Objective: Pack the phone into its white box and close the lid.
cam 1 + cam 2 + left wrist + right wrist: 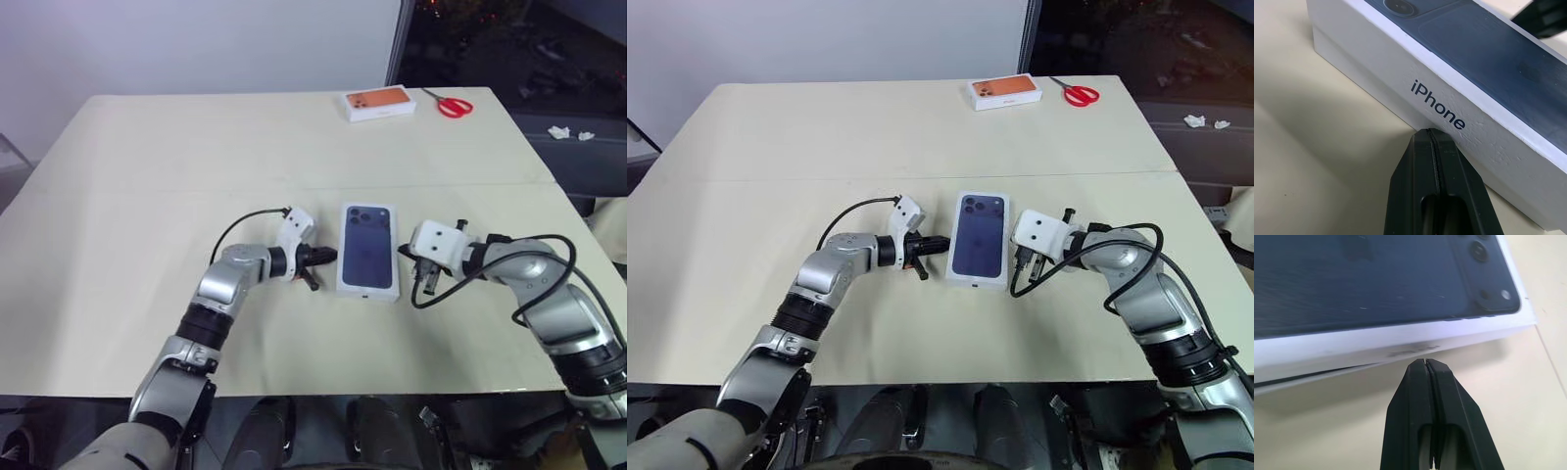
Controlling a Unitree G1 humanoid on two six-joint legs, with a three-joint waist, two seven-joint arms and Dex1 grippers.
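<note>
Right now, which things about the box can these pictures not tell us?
- The phone: the lid covers the white box, so its inside is hidden.
- Lid fully seated: a dark gap shows under its edge in the right wrist view; elsewhere unclear.
- Contact: left gripper meets the box; right gripper uncertain.

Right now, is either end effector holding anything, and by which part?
Nothing is held. Both are shut on nothing: the left end effector tips meet the lid's side wall, the right end effector points at the opposite side.

Two phone boxes are sitting on one table (147, 196): one white box (369, 251) (lidded) and one orange-topped box (378, 103); one pair of red scissors (452, 104) is lying nearby.
</note>
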